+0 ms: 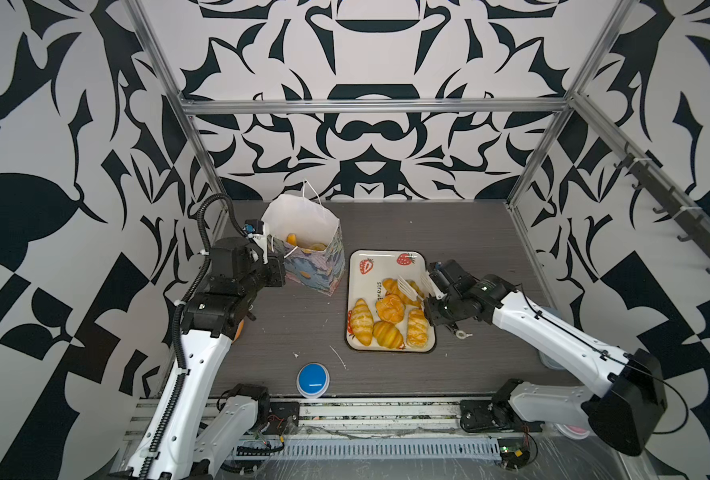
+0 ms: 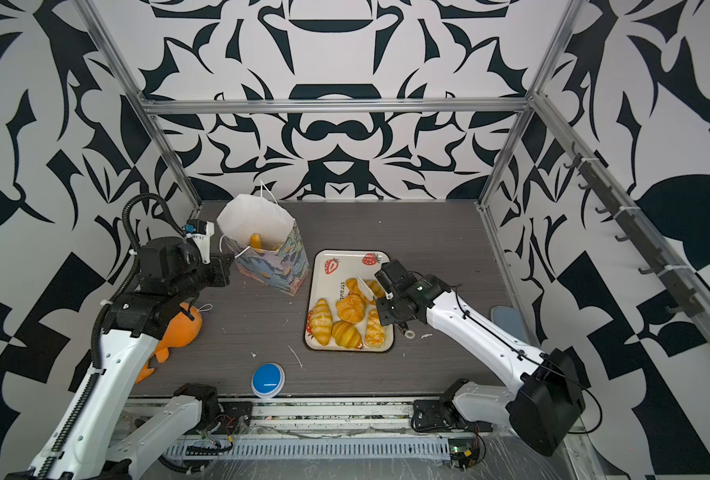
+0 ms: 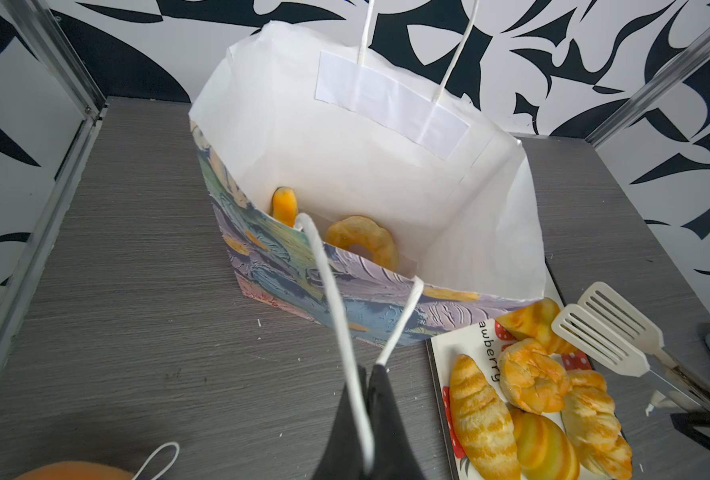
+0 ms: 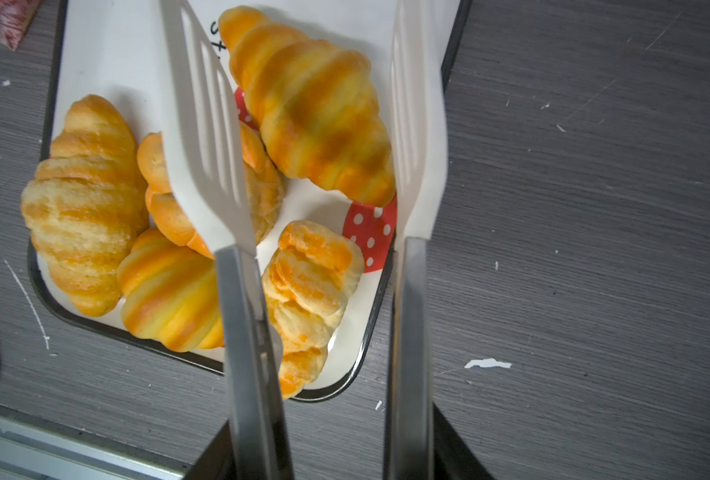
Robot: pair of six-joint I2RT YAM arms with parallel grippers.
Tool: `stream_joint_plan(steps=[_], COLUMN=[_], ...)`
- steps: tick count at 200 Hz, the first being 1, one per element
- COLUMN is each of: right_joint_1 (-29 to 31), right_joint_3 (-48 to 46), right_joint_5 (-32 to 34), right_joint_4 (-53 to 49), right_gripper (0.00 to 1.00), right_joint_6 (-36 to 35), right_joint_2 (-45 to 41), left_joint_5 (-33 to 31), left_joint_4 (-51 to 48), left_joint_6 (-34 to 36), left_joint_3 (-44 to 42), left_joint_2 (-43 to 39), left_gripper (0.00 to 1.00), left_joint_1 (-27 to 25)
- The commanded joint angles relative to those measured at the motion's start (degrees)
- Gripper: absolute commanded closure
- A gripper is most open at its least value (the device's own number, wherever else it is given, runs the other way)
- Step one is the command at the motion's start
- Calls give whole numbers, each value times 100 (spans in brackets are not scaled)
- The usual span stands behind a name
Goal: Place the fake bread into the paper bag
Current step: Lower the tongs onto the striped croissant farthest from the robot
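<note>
Nearest the front edge of the grey wood-grain tabletop [image 1: 295,324] sits a round blue push-button [image 1: 313,379] on a white base. To the left, partly under the left arm, lies a soft orange plush toy [image 2: 182,328].

Farther in, a rectangular white tray [image 1: 380,266] with a dark rim and strawberry print carries five glossy pieces of fake bread. They are a pale ridged croissant [image 4: 83,199], a striped croissant [image 4: 170,291], a knotted round bun [image 4: 266,187], a plaited pastry [image 4: 311,274] and a large browned croissant [image 4: 315,108].

The right gripper [image 4: 330,453] clamps steel tongs [image 4: 245,332] by their arms, jaws part-way apart around them. The slotted white blades straddle the large croissant; whether they touch it I cannot tell.

Farthest, the paper bag [image 3: 286,270] stands upright and open, smooth white inside, with a brush-textured flower print outside. A ring doughnut [image 3: 363,241] and an orange pastry tip [image 3: 284,205] show inside.

The left gripper [image 3: 367,415] has its jaws pinched tight on the bag's near cord handle [image 3: 332,299], which runs taut.
</note>
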Motion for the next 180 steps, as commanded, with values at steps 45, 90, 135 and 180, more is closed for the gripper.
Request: stream_joint_plan(steps=[45,90,135,180], right_joint_1=[-195,-235,-311,-318], right_joint_3=[0,-79,-125,-110], right_joint_5=[-236,-282,-322,-388], right_joint_4=[434,494,582,618], right_gripper=[46,46,46,46], right_joint_6=[-56,-99,-135,-158], right_joint_2=[121,181,260,359], left_joint_5=[53,40,49,36], left_joint_4=[-113,-109,-110,-121], left_joint_6=[5,9,5,11], left_joint_3=[-33,-33,-29,-34], left_joint_2=[-53,-62,-35,-26], left_gripper=[98,98,97,97], left_joint_1=[-18,-12,-19,-15])
